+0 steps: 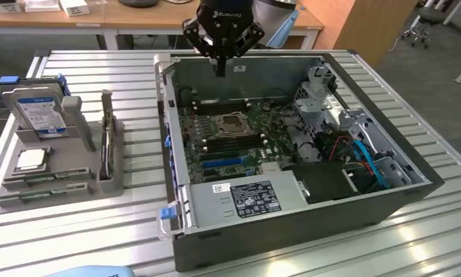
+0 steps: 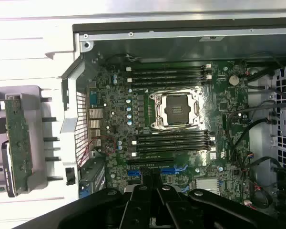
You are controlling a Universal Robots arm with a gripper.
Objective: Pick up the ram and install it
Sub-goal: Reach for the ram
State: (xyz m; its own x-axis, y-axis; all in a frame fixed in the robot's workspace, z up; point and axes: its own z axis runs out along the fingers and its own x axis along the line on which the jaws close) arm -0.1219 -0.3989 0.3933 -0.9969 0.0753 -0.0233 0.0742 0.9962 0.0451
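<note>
Two ram sticks (image 1: 45, 178), thin green boards with small chips, stand on edge in the front slots of the grey holder (image 1: 84, 167) on the exterior view's left. My gripper (image 1: 220, 70) hangs shut and holds nothing above the far end of the open computer case (image 1: 292, 225), well away from the ram. In the wrist view my gripper (image 2: 150, 191) points down at the motherboard (image 2: 114, 124). Black memory slots (image 2: 169, 74) run on both sides of the open processor socket (image 2: 176, 109).
On the holder a hard drive (image 1: 38, 112) with a blue label stands upright, a square silver processor (image 1: 32, 158) lies flat, and a thin part (image 1: 107, 135) stands on edge. The case also holds a power supply (image 1: 246, 199), blue cables (image 1: 368, 161) and a drive cage (image 1: 322, 95).
</note>
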